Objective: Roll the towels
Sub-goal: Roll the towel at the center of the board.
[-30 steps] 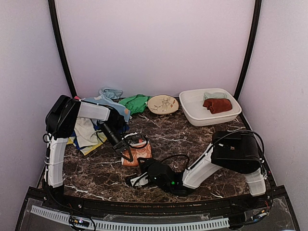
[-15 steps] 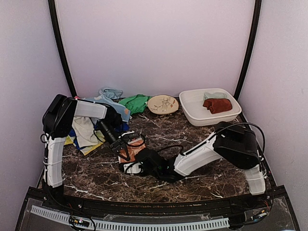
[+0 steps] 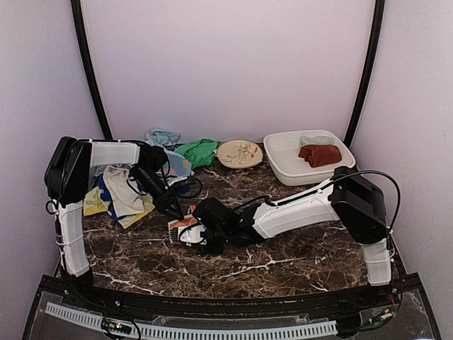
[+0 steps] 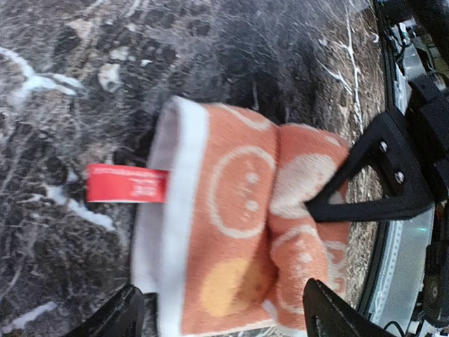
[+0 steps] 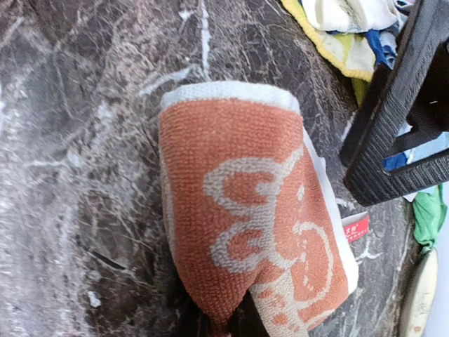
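Marbled tabletop point(image 3: 304, 249) from above is bearing one orange towel point(image 3: 185, 228) at centre, one plate point(image 3: 240, 153) and one tub point(image 3: 283, 164) holding two towels point(image 3: 320, 154), while the left gripper point(image 4: 228, 319) is standing open astride that orange towel in its wrist view and the right gripper point(image 5: 221, 324) is pinching its end.

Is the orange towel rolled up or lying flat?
Rolled up. In the right wrist view the orange towel is a thick rounded bundle on the table, its layers wrapped over each other, not spread out.

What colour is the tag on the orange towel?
The tag is red, clearest in the left wrist view.
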